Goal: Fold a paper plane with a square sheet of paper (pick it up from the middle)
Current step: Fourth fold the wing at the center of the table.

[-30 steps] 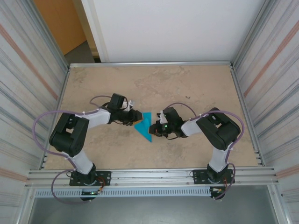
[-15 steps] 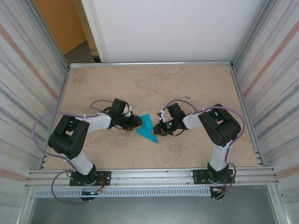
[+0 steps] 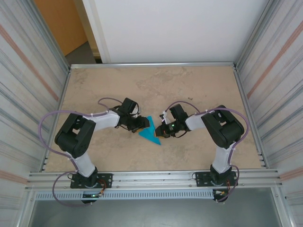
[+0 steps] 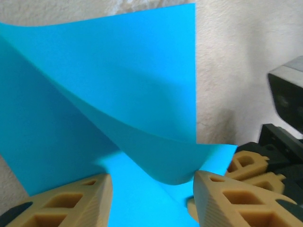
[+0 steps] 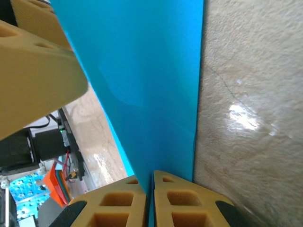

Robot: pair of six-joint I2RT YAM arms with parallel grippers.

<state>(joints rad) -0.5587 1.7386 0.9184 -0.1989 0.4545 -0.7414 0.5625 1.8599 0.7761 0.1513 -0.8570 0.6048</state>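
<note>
The sheet of paper (image 3: 150, 132) lies near the centre of the table (image 3: 199, 85), its sharp corner toward 5 o'clock. Bare tabletop runs widest toward 12 o'clock, and the ribbed side walls (image 3: 28, 71) stand well off at 9 and 3. The left gripper (image 3: 143, 124) meets the sheet from 10 o'clock, the right gripper (image 3: 160, 130) from 3. The left wrist view shows its tan fingers (image 4: 71, 203) spread apart, gripping nothing, with a curled flap between them. The right wrist view shows jaws pinched tight on the sheet's edge. The surface is mottled beige.
</note>
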